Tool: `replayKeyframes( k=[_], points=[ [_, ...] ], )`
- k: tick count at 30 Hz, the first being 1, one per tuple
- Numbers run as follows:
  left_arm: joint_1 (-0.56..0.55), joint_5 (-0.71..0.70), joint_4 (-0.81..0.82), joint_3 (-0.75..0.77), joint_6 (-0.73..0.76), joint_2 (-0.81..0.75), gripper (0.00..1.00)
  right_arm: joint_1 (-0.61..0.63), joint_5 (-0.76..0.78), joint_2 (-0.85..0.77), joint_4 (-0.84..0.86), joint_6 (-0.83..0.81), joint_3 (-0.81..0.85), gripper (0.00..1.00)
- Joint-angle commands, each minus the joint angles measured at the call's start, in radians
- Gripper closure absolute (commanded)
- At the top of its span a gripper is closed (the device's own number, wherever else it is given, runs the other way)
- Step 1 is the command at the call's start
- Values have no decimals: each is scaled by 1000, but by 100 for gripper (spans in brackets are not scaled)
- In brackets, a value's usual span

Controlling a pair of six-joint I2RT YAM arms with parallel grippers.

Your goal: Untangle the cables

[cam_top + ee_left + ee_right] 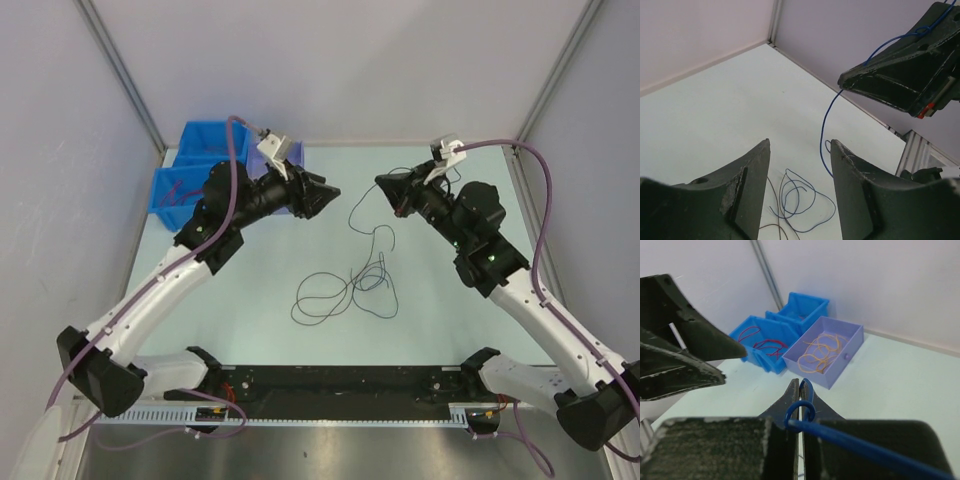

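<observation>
The counter [255, 300] was a pale, greenish-white sheet, boxed in by plain grey wall panels [350, 60] that met at bare metal posts [122, 75]. At its far left corner stood three open bins. A blue bin [771, 362] held red cables [765, 345], and a lavender bin [807, 372] just beside it held orange cables [820, 352]. Another blue bin [812, 302] stood behind those, its contents not clear.

Near the middle of the counter lay the loose cables [366, 277], thin wires in overlapping loops, flat on the surface and well apart from the bins.

The right arm [540, 300] reached in above the far right of that tangle. The right jaws were pressed tight together on a blue cable [823, 132], which curled into a small loop at their tip and hung in a long curve toward the loops below. The left arm [170, 280] reached in from the other side, facing it. The left jaws stood apart with nothing between them, above the counter and near the hanging blue cable without touching it.
</observation>
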Motion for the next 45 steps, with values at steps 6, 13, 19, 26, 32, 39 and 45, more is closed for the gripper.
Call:
replayKeyframes(
  k=[6, 13, 19, 26, 32, 39, 45],
  points=[
    [-15, 209, 43, 106, 3, 147, 48, -1, -131, 18, 17, 25, 13, 100],
    [-55, 197, 37, 134, 16, 207, 55, -2, -145, 38, 24, 34, 15, 100],
    [-67, 178, 20, 161, 20, 236, 76, -2, -148, 41, 24, 31, 13, 100],
    [-72, 120, 17, 166, 26, 237, 100, -2, -124, 42, 3, 31, 15, 84],
    [-23, -73, -89, 244, 6, 277, 100, -2, 62, 16, -119, 89, 13, 12],
    [120, -182, -158, 413, -58, 384, 100, -2, 160, -11, -258, 115, -37, 12],
    [219, -360, -201, 548, -60, 483, 100, -2, 199, -54, -276, 202, -178, 13]
  ],
)
